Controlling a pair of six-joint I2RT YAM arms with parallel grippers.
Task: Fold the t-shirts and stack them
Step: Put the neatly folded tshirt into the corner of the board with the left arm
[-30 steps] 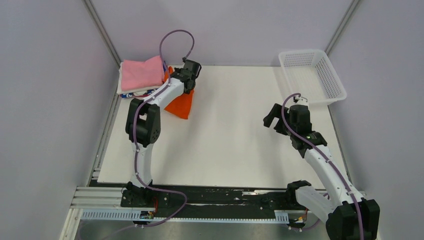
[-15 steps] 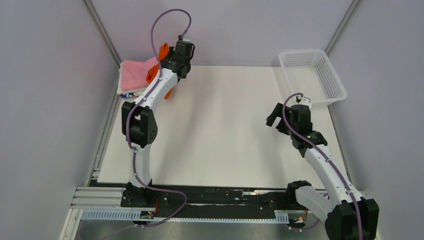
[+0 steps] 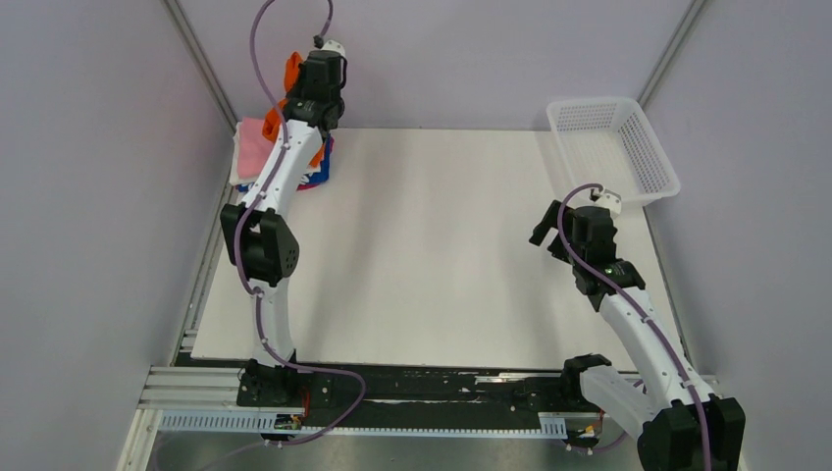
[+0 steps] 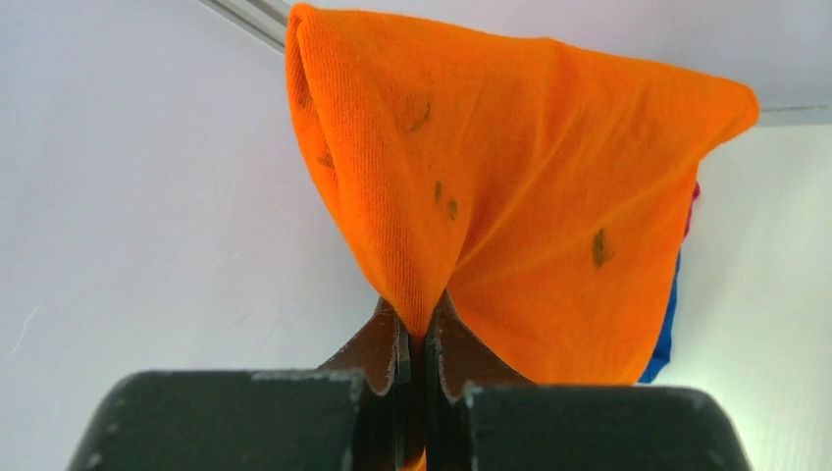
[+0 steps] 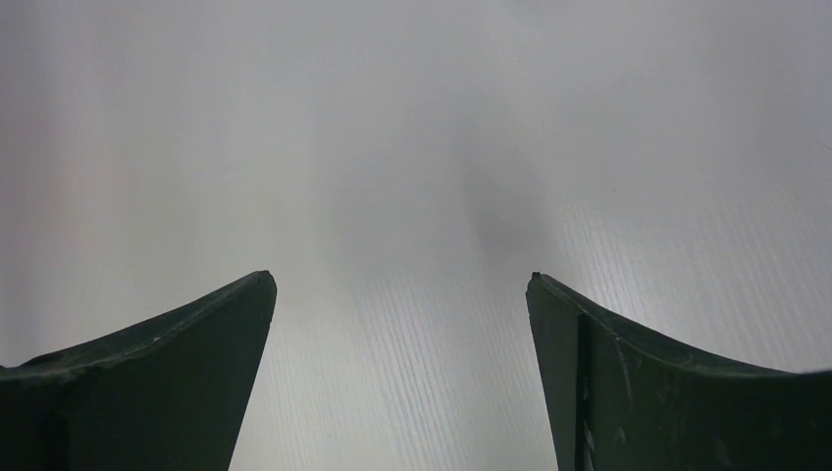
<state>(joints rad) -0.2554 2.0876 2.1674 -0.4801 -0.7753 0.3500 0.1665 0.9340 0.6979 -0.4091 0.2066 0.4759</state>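
Basket: white plastic mesh basket [image 3: 659, 167], rectangular, with open grid walls and a thicker rim, at the far right corner of the white matte worktop [image 3: 432, 265].
Basket contents: only its own mesh floor shows inside.
Worktop surface: smooth, pale and flat; in the right wrist view a faint straight grain runs across it.
Orange shirt, place: bright orange knit t-shirt [image 4: 510, 196] is held up in the air over the far left corner, above the stack there. From the top view only scraps of it show around the arm [image 3: 292, 71].
Orange shirt, look: soft cloth with a fine ribbed weave, bunched rather than flat. It spreads from the pinch into a tent-like shape with one sharp corner to the right, and it carries a few small dark flecks.
Stack: folded pink t-shirt [image 3: 251, 147] lies at the far left corner against the left edge, with a blue t-shirt with white print [image 3: 319, 179] showing just beside it under the arm. How the layers lie on one another cannot be told, because the arm covers them.
Left tool: left tool [image 4: 417, 343] has its brown pads pressed together on a fold of the orange cloth, with the cloth passing between them.
Right tool: right tool [image 5: 400, 285] has its two dark, curved fingers spread wide apart over bare worktop near the right edge, close to the near side of the basket and well apart from the shirts.
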